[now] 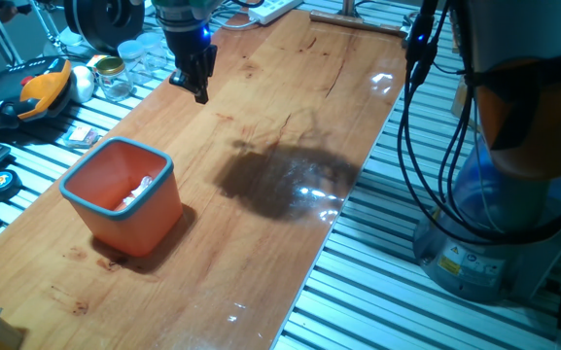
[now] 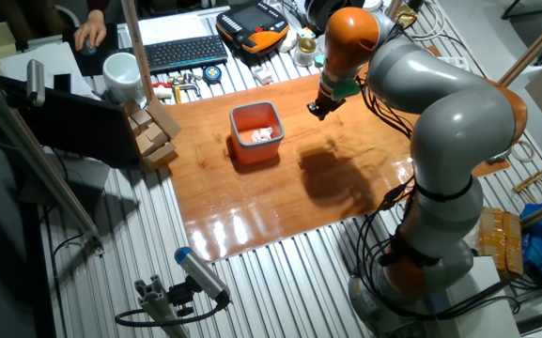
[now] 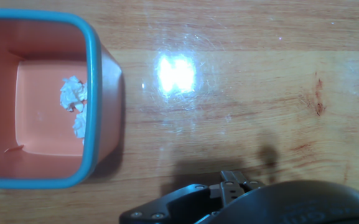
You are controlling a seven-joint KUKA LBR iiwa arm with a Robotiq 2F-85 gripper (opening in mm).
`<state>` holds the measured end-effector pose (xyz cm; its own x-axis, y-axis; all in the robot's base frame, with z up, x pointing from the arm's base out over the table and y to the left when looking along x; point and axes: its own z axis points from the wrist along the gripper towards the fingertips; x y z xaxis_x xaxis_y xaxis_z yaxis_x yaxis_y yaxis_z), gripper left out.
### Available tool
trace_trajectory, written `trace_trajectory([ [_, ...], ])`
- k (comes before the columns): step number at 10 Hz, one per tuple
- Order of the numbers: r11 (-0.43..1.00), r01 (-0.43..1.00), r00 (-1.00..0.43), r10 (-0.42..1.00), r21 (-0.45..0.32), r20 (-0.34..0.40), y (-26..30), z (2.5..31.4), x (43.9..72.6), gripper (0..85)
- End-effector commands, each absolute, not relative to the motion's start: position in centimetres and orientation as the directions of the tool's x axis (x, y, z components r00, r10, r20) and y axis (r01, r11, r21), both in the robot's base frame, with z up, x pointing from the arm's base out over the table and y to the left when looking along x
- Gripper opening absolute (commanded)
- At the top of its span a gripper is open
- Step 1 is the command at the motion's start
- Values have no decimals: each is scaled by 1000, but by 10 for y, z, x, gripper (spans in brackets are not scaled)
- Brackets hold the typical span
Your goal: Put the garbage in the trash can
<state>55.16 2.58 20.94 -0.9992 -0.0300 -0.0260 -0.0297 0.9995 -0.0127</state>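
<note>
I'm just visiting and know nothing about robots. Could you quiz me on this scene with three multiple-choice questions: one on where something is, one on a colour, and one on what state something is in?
1. Where is the white scrap?
A. On the bare wood
B. Inside the orange bin
C. Between the fingers

2. What colour is the bin's rim?
A. Light blue
B. Black
C. Yellow

3. What is the gripper carrying?
A. A jar
B. The bin
C. Nothing

Answers:
1 B: the white scrap lies on the floor of the orange bin.
2 A: the rim is light blue.
3 C: the gripper hangs above the wooden table, apart from the bin, with nothing in it.
</note>
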Motion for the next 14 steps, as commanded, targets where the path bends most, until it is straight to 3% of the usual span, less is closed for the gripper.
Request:
trace_trajectory([
  [1, 999, -30, -999, -30, -11, -26, 26, 209, 552, 0],
  [14, 1000, -27, -999, -27, -7, -29, 27, 208, 550, 0],
])
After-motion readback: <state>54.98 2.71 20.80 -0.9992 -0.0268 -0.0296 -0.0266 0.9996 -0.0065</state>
